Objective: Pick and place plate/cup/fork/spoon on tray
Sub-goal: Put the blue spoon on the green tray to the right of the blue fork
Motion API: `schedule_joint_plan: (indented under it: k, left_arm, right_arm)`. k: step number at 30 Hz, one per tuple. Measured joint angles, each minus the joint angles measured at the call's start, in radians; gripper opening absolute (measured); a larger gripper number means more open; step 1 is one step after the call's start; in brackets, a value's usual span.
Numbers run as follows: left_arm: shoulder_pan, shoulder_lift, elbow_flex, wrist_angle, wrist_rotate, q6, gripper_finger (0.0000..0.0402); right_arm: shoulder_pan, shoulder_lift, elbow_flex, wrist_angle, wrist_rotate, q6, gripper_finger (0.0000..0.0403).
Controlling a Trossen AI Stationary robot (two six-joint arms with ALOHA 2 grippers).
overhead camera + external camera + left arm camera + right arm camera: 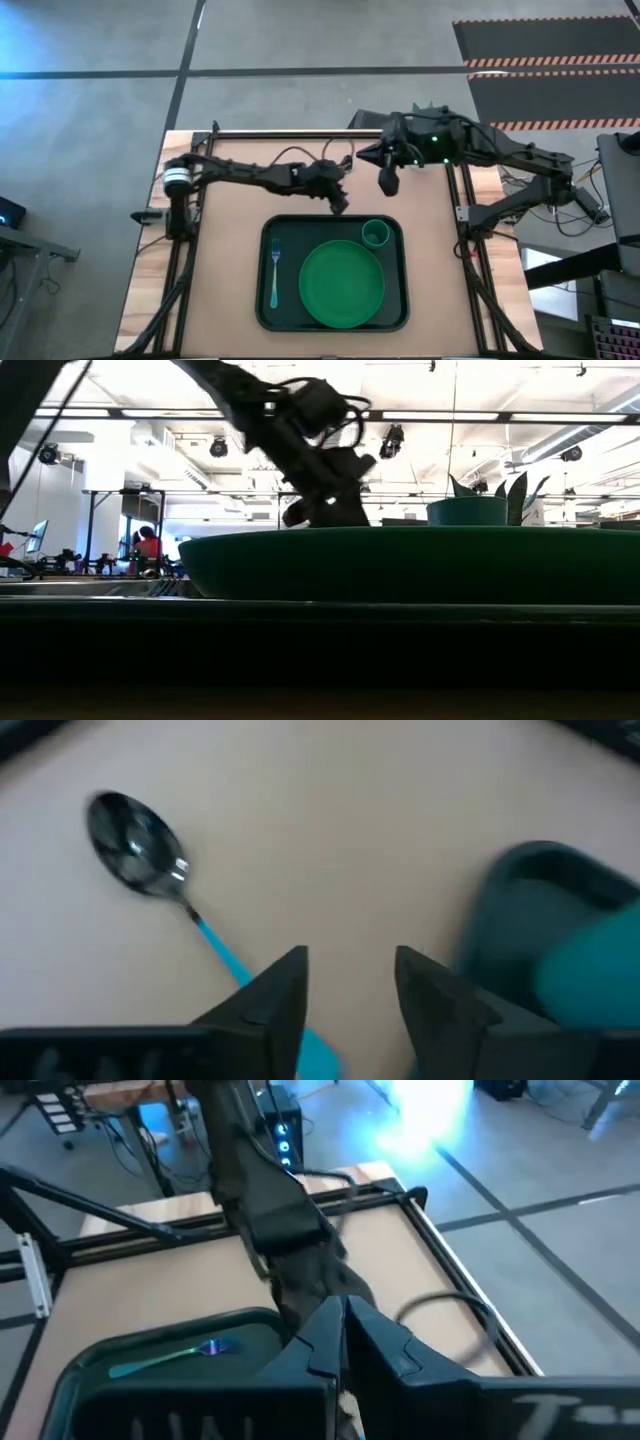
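Note:
The dark green tray point(268, 300) lies at the table's near middle. It holds the bright green plate point(341, 284), the small green cup point(376, 233) at its far right corner, and the fork point(275, 275) at its left. The spoon point(135, 845) lies flat on the table just beyond the tray's far edge, and its light blue handle point(225, 952) runs under one finger of my left gripper. My left gripper point(350, 990) is open above the handle, also seen from above point(342, 203). My right gripper point(388, 182) is shut and empty, hovering beyond the tray's far right corner.
The tray's far edge point(520, 910) lies close beside my left gripper's fingers. My two grippers are near each other above the bare table beyond the tray. Metal frame rails point(460, 215) run along the table's sides.

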Motion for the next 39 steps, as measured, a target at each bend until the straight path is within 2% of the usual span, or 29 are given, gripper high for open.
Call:
schedule_joint_plan:
  k: [5, 9, 15, 23, 33, 39]
  left_arm:
    - [0.039, 0.105, 0.186, -0.242, -0.071, 0.05, 0.0168]
    - [0.071, 0.155, 0.267, -0.375, -0.083, 0.048, 0.0183]
    - [0.081, 0.166, 0.281, -0.36, -0.082, 0.046, 0.0188]
    - [0.1, 0.166, 0.24, -0.359, -0.08, 0.043, 0.0188]
    - [0.111, 0.166, 0.237, -0.281, -0.033, 0.021, 0.0188]
    - [0.111, 0.242, 0.262, -0.27, 0.008, 0.021, 0.0188]
  right_arm:
    - [0.035, -0.009, -0.002, -0.034, -0.002, -0.001, 0.0009]
    - [0.052, 0.002, -0.003, -0.074, -0.001, -0.016, 0.0009]
    - [0.058, 0.005, -0.003, -0.077, -0.003, -0.038, 0.0009]
    - [0.057, -0.017, -0.002, -0.068, -0.004, -0.054, 0.0009]
    - [0.058, -0.021, -0.002, -0.067, -0.004, -0.054, 0.0009]
    - [0.061, -0.021, -0.002, -0.047, -0.006, -0.053, 0.0009]
